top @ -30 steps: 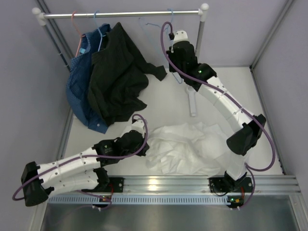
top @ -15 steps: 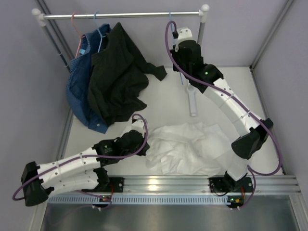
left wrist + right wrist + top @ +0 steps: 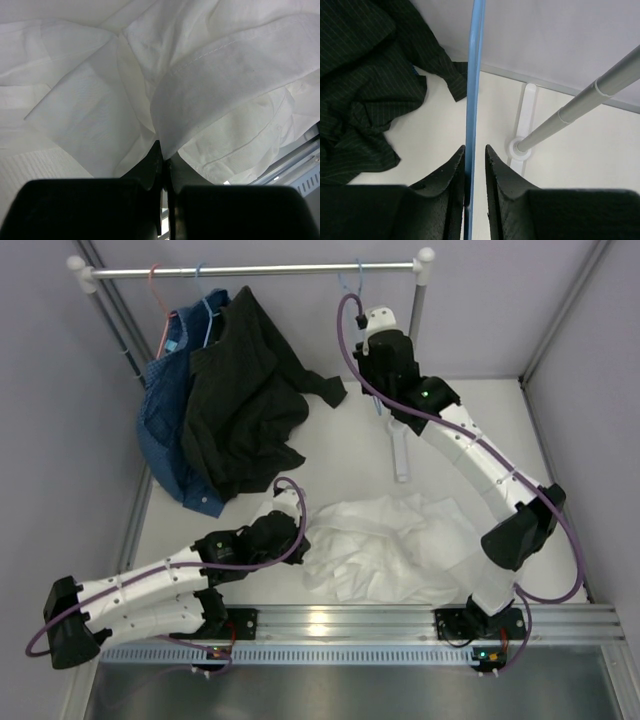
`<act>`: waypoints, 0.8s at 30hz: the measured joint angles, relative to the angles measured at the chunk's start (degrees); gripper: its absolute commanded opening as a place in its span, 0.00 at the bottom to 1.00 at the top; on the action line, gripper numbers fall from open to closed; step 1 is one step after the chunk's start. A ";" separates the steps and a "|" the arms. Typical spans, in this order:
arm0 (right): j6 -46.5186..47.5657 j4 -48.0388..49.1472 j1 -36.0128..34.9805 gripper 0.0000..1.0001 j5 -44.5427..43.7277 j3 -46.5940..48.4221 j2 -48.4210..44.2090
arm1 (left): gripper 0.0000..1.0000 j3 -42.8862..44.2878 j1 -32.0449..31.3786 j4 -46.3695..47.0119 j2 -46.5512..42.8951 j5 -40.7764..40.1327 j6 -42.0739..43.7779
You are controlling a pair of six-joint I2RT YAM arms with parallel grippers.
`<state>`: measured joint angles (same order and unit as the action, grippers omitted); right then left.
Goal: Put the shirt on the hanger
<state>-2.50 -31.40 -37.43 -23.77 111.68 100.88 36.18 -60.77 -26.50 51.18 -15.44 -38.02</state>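
The white shirt (image 3: 380,545) lies crumpled on the table near the front; it fills the left wrist view (image 3: 200,75). My left gripper (image 3: 298,530) sits at its left edge, shut on a fold of the fabric (image 3: 163,150). The light-blue hanger (image 3: 474,75) hangs from the rail, its hook (image 3: 349,278) just showing, most of the rest hidden behind my right arm. My right gripper (image 3: 372,315) is up by the rail. Its jaws (image 3: 475,146) stand narrowly apart around the hanger's wire, which touches the left finger with a small gap to the right one.
A clothes rail (image 3: 250,270) spans the back, its right post (image 3: 580,105) on a white foot (image 3: 400,455). A black garment (image 3: 245,400) and a blue denim garment (image 3: 165,430) hang at the left, beside a pink hanger (image 3: 155,285).
My right gripper has moved a little to the right. The hanger's triangle, seen left of the gripper a second ago, no longer shows. The left arm has not moved.
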 measured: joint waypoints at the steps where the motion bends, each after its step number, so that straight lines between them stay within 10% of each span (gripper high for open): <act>1: 0.02 0.04 0.09 0.13 -0.04 0.00 0.00 | 0.00 -0.04 0.00 0.02 -0.11 0.00 0.00; 5: 0.22 -0.02 0.39 0.00 -0.28 -0.33 0.00 | 0.00 -0.24 0.00 0.07 -0.55 0.00 0.00; 24: 1.09 0.55 1.01 0.00 1.01 1.01 -2.23 | 0.00 -0.66 0.00 0.46 -1.49 -0.50 -1.16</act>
<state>-1.41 -30.85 -36.42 -22.76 112.68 98.65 35.53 -60.77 -26.04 49.69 -15.94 -39.18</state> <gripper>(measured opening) 0.002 0.024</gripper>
